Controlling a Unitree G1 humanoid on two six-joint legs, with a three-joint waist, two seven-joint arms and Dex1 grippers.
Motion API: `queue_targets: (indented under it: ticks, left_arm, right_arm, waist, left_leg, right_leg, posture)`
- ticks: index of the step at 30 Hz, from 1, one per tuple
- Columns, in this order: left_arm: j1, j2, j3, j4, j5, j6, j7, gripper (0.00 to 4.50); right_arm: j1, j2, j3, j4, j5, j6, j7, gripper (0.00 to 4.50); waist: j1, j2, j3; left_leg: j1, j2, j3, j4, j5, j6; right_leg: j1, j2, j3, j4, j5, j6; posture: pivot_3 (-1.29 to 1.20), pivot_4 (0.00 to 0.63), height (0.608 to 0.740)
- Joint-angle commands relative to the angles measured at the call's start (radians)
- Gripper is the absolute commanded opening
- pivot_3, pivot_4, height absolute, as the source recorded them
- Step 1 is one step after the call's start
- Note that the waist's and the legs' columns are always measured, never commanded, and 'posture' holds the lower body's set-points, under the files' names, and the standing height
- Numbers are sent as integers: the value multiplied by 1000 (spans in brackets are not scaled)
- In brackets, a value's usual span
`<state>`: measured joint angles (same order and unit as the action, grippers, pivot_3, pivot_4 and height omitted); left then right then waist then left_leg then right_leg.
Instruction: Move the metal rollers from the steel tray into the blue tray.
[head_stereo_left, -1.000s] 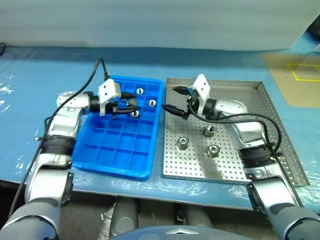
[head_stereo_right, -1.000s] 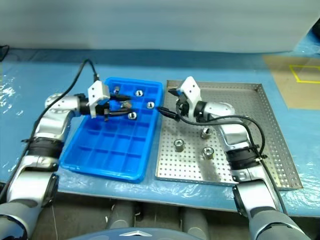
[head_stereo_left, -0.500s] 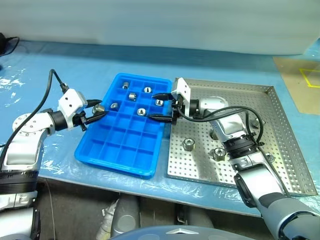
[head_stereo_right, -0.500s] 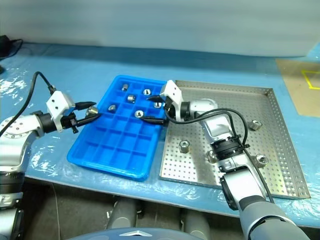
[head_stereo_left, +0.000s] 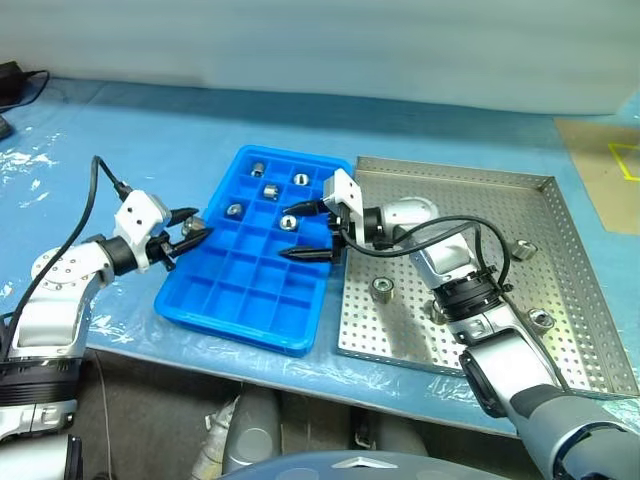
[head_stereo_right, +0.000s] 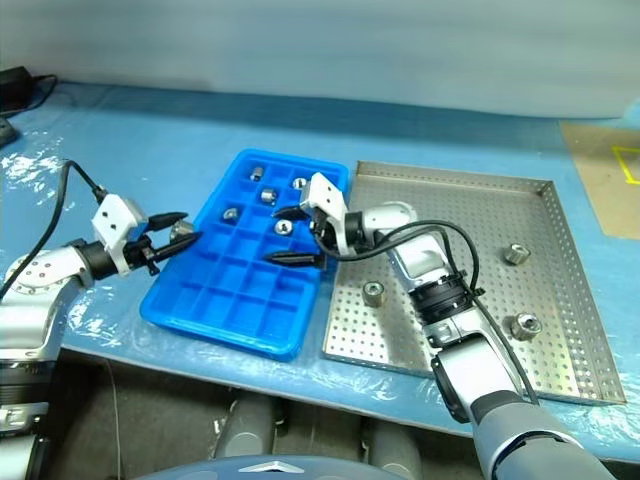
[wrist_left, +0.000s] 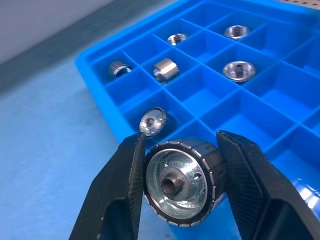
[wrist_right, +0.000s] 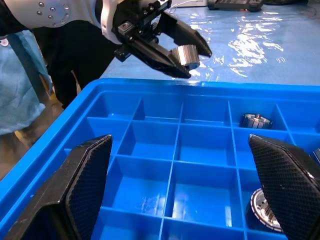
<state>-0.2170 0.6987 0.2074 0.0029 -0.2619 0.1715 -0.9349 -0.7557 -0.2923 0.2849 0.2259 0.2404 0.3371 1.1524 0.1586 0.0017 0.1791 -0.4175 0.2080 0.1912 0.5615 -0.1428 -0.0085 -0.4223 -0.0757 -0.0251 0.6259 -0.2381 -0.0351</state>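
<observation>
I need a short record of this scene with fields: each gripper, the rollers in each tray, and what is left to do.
left gripper: shut on a roller, at the left edge of the blue tray
right gripper: jaws open, nothing between them, over the blue tray
rollers in blue tray: six, each in its own compartment at the far end
rollers in steel tray: three visible in the right eye view
left to do: place the held roller, then move the rest from the steel tray

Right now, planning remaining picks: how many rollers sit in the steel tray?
4: one roller nearest the blue tray, one far right, one near right; the right arm partly hides the other.
</observation>
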Motion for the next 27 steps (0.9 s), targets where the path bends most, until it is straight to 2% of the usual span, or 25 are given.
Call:
queue_targets:
  ticks: [1, 11, 21, 27]
  left_arm:
    - [48, 31, 18, -103, -59, 32, -35, 1907]
    - [130, 75, 6, -141, -49, 88, -33, 1907]
    - [111, 74, -28, -100, -20, 65, -21, 1907]
    - [68, 72, -58, -31, 37, 1, 6, 3862]
  right_arm:
    - [11, -10, -16, -54, 10, 2, -9, 4500]
    - [37, -15, -15, -76, 11, 7, -32, 4500]
    - [30, -20, -21, -65, 7, -1, -45, 4500]
    - [30, -27, -29, -64, 6, -2, -57, 4500]
  waist:
    - [-3, 0, 0]
    - [-4, 0, 0]
    - [-4, 0, 0]
    - [-5, 0, 0]
  left_leg:
    - [0, 0, 0, 0, 0, 0]
    - [2, 0, 0, 0, 0, 0]
    - [2, 0, 0, 0, 0, 0]
    - [2, 0, 0, 1, 0, -1]
  right_leg:
    - [0, 0, 0, 0, 0, 0]
    - [0, 1, 1, 2, 0, 0]
    - [0, 1, 1, 2, 0, 0]
    - [0, 1, 1, 4, 0, 0]
  posture:
    - [274, 150, 740]
    - [270, 150, 740]
    - [261, 150, 740]
    - [245, 150, 740]
